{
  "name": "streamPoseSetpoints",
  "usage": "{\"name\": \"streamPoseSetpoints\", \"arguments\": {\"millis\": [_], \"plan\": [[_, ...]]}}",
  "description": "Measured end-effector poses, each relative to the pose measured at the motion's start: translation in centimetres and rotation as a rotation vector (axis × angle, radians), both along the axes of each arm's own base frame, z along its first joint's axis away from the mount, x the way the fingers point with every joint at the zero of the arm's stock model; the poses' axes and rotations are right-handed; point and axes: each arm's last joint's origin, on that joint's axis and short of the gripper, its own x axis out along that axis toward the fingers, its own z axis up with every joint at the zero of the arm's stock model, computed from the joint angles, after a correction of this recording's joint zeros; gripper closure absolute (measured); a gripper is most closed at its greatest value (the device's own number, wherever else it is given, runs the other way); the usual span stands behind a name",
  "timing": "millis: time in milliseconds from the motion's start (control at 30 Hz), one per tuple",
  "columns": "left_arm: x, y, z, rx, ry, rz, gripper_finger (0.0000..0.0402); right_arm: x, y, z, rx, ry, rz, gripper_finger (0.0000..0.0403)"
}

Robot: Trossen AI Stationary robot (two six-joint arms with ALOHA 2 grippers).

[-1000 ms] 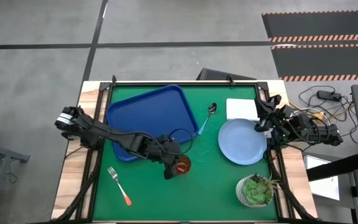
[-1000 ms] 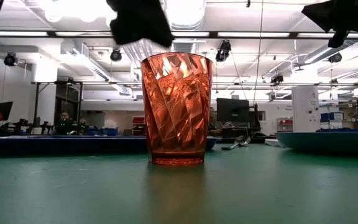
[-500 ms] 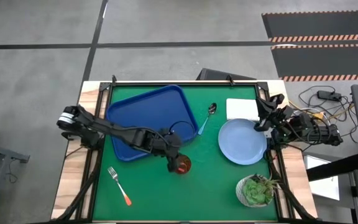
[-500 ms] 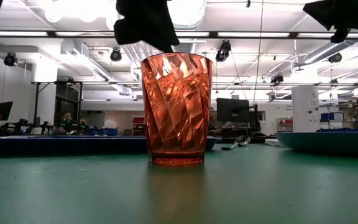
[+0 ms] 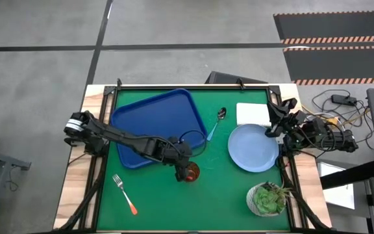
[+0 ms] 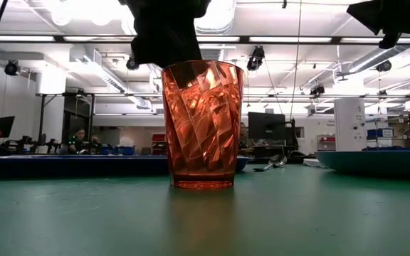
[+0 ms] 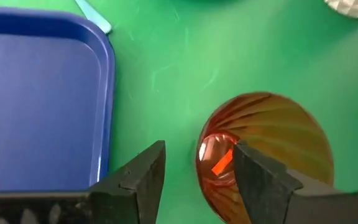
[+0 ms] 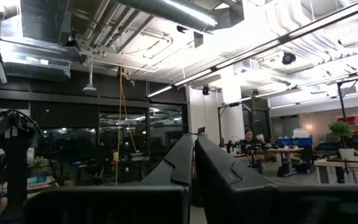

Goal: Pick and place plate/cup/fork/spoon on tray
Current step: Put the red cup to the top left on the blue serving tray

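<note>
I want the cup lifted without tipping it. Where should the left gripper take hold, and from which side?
Take the cup by its rim wall, from above. It stands upright with its mouth open, so one finger can go inside and one outside. The left gripper is open, one finger over the mouth, the other outside on the tray side.

1. The cup (image 6: 202, 124) is translucent red-brown with a slanting faceted pattern.
2. The tray (image 5: 154, 117) is plain dark blue.
3. The plate (image 5: 252, 147) is plain light blue.
4. The fork (image 5: 124, 194) has silver tines and an orange handle.
5. The spoon (image 5: 216, 122) has a silver bowl and a light-blue handle.
6. The surface (image 5: 232, 195) is green.
7. The left claw (image 7: 194, 165) is black.
</note>
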Motion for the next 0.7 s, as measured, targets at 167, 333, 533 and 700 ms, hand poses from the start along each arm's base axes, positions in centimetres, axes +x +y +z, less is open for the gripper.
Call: {"name": "streamPoseSetpoints", "arguments": {"millis": [167,333,533,700], "plan": [[0.4,-0.3,-1.3,-0.038,0.054,-0.063,0.0235,0.0,0.0,0.0,0.0,0.002,0.0,0.0394],[0.5,-0.4,-2.3,-0.026,0.088,-0.1,0.0236,0.0,0.0,0.0,0.0,0.003,0.0,0.0394],[0.5,-0.4,-2.3,0.0,0.083,-0.142,0.0244,0.0,0.0,0.0,0.0,0.005,0.0,0.0394],[0.5,-0.3,-2.2,-0.001,0.081,-0.139,0.0297,0.0,0.0,-0.1,0.0,0.008,0.0,0.0394]]}}
